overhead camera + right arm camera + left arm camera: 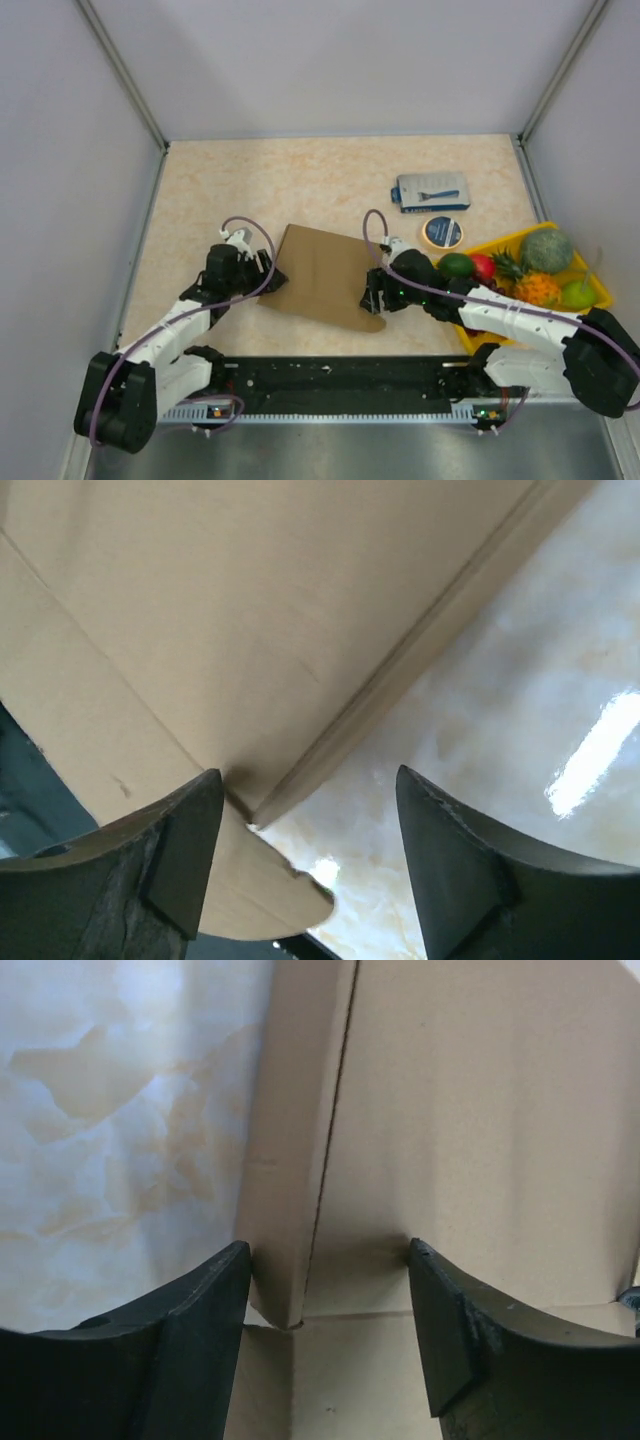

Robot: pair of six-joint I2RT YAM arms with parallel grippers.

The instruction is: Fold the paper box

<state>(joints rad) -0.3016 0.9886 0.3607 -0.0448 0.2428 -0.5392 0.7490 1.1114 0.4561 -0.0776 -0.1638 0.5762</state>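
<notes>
Lying flat near the middle of the counter (200, 190), the paper box (325, 272) is a plain brown cardboard sheet, slightly skewed so that one corner points toward the top of the overhead frame. The left pincer (264, 270) sits at the sheet's left edge and the right pincer (374, 298) at its lower right corner, just above a rounded tab (372, 322) that sticks out toward the bottom of the frame.

From the left wrist, the dark fingers (190, 1345) stand apart with nothing clamped. Between them a narrow strip (285, 1160) of the box runs up the frame, with a dark slit dividing it from the main panel. The finger at lower left is just beside the strip's outer edge; the finger at lower right is over the panel. Whether either one touches the cardboard cannot be told.

From the right wrist, the pincer is likewise spread, gripping nothing. The box's corner lies in the gap, and a folded edge runs diagonally from there to the upper right. The finger at lower left is over cardboard and the other is over bare counter.

Toward the upper right of the overhead frame lie a blue-and-white package (432, 191) and a round roll (442, 233), both apart from the box. A yellow tray (598, 288) at the right edge holds fruit (546, 250).
</notes>
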